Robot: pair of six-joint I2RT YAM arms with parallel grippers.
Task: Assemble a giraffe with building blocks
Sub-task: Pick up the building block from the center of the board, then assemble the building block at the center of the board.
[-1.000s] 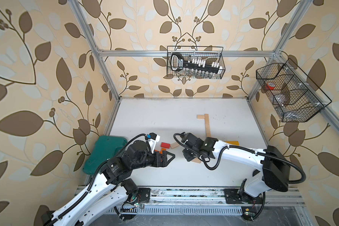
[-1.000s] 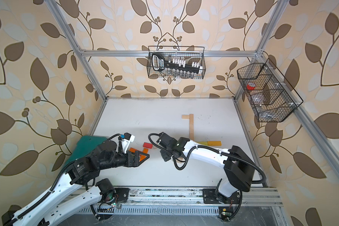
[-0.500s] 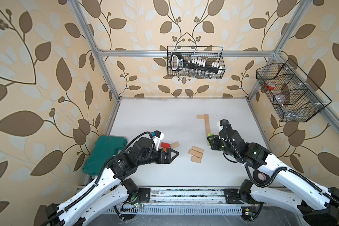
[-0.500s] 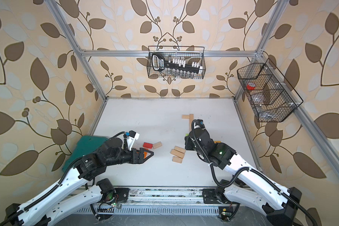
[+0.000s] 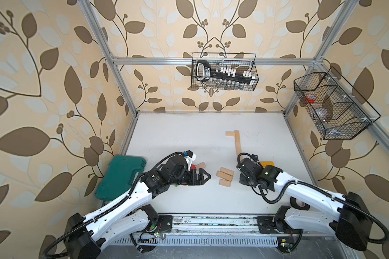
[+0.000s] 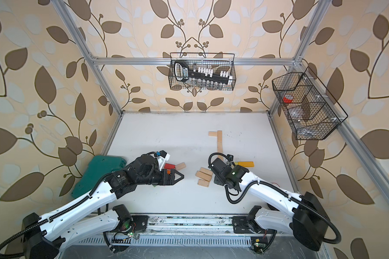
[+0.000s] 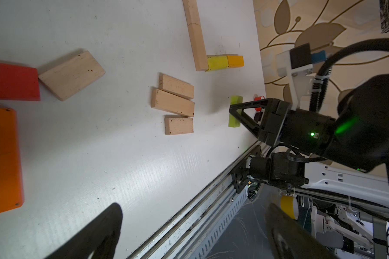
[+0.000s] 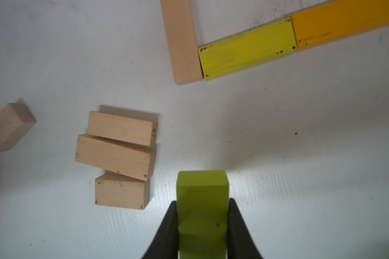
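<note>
Clamping a green block [image 8: 202,186], the right gripper [image 8: 202,206] hides it in both top views. The left gripper [image 5: 207,176] gapes wide, its arm covering most of the orange block [image 7: 2,161].

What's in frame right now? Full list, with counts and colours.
loose planks: four, plain wood, three clustered mid-table, one beside the red block
red block: one, red, near the left arm
orange block: one, orange, next to the red block
neck planks: at least two, plain wood, laid in a line on the far half of the table
head plank: one, plain wood, beside the line's far end
yellow block: one, yellow, against the line's near end
orange plank: one, orange, end-on to the yellow block
green block: one, green, in the right tool
case: one, dark green, table's left edge
wire baskets: two, black, back wall and right wall
table: one, white
left tool: open, empty
right tool: shut on the green block
</note>
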